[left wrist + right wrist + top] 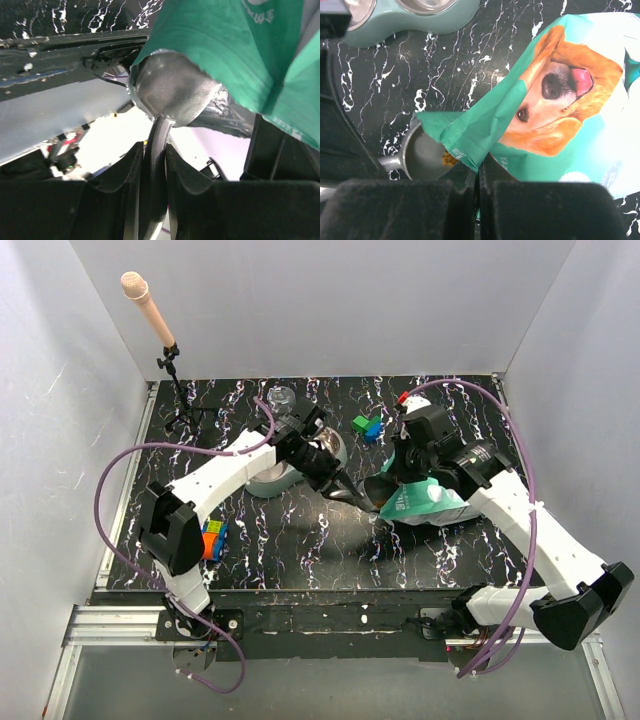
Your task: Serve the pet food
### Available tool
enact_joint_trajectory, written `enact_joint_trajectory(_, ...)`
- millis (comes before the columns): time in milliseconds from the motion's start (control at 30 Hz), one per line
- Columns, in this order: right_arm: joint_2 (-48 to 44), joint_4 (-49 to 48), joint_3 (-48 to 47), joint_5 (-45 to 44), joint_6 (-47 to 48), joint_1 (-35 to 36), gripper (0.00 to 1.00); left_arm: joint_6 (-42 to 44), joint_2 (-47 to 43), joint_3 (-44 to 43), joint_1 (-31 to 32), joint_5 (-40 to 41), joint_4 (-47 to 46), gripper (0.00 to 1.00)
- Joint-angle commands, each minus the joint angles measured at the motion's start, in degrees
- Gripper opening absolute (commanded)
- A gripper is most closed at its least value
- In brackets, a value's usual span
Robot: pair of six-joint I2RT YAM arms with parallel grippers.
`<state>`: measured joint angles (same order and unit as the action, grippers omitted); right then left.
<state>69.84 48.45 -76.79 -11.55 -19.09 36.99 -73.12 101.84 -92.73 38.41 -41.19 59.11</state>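
**Loose kibble rides in the scoop**

The left gripper (pixel 155 151) clamps the scoop (pixel 175 95) by its handle, cup at the bag (pixel 570 100) mouth. The right gripper (pixel 478 176) pinches the bag's edge. A little pet food (pixel 449 159) sits in the cup. It looks light, loose and spill-prone, so carry it by scoop, level.

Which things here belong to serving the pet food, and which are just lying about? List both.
Job: orange-brown kibble pellets; round metal scoop; teal-and-white dog-print bag; pale green twin-bowl feeder.
Lying about: small green and blue blocks; pink microphone on black stand.
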Motion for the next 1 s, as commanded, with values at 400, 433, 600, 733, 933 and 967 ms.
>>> enact_joint_trajectory(400, -4.27, -6.78, -4.33, 7.16, -6.31, -0.52, 0.01, -4.67, 24.36, 0.09, 7.64, 12.19, -42.92, 0.00)
enact_joint_trajectory(433, -4.71, -6.87, -4.07, 6.72, -6.05, -0.78, 0.01, -4.83, 24.19, 2.88, 7.55, 10.45, -49.29, 0.00)
enact_joint_trajectory(600, -6.47, -6.61, -1.61, 7.51, -4.03, -5.43, 0.01, -13.53, 20.51, 17.31, 7.29, 3.67, -85.37, 0.00)
enact_joint_trajectory(733, -8.84, -5.03, 0.06, 6.45, -0.60, -9.47, 0.01, -11.87, 15.77, 18.71, 6.41, -1.00, -84.52, 0.00)
enact_joint_trajectory(933, -11.04, -4.06, 2.26, 3.91, 1.95, -12.56, 0.01, -17.05, 7.16, 26.54, 5.36, -0.91, -87.77, 0.00)
enact_joint_trajectory(967, -11.22, -4.06, 2.70, 3.82, 2.21, -12.91, 0.01, -16.97, 6.01, 26.81, 5.01, -1.08, -87.42, 0.00)
